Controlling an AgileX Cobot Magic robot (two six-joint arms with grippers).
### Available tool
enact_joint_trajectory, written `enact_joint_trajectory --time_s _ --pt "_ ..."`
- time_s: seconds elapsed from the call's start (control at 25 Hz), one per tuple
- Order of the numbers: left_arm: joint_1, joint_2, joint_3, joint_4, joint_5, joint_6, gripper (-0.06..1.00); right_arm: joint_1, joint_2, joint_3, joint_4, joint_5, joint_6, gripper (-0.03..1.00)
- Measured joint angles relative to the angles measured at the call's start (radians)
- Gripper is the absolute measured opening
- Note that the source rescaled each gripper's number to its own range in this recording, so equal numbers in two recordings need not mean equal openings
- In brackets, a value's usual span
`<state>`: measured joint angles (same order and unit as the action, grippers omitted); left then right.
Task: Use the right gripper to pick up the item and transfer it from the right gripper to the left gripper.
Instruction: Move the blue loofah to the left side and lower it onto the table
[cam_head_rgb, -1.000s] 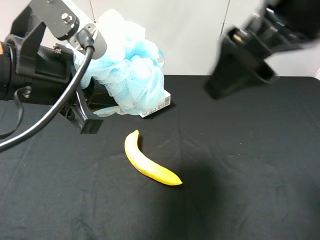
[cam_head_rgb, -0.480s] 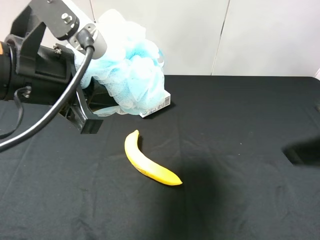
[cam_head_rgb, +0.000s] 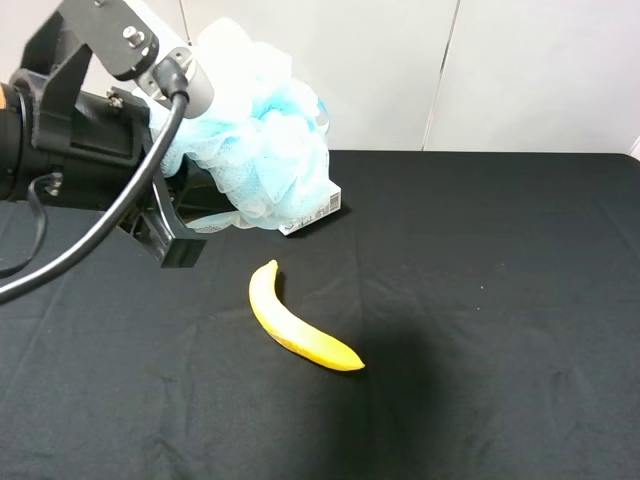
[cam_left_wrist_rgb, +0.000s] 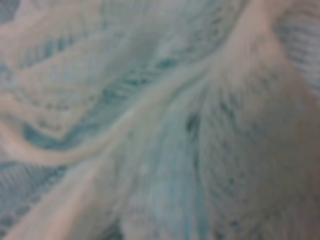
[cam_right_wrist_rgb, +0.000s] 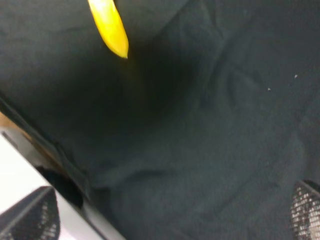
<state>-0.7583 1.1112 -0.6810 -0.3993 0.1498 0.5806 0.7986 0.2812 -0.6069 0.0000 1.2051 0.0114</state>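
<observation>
the left end effector (cam_head_rgb: 172, 200) pinched the pouf (cam_head_rgb: 265, 150) above the tabletop (cam_head_rgb: 500, 280), near the carton (cam_head_rgb: 322, 211); the right end effector (cam_right_wrist_rgb: 165, 215) stood spread wide, the banana (cam_head_rgb: 300, 325) lying nearby.

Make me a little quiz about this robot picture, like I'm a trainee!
1. True or false: the left gripper is shut on the pouf.
2. Which thing lies alone in the middle of the black cloth? A) spoon B) banana C) cup
3. Fill the gap: the right gripper is wide ____.
Key: 1 true; 2 B; 3 open.
</observation>
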Motion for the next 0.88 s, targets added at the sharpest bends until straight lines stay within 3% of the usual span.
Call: enact_joint_trajectory --time_s 0.36,0.88 --pt "0.000 0.000 0.000 0.000 0.000 0.000 0.03 0.000 -0.175 0.071 -0.007 -0.078 0.003 1.00" --pt "0.000 0.000 0.000 -0.001 0.000 0.000 0.03 0.000 -0.188 0.111 -0.024 -0.172 0.007 1.00"
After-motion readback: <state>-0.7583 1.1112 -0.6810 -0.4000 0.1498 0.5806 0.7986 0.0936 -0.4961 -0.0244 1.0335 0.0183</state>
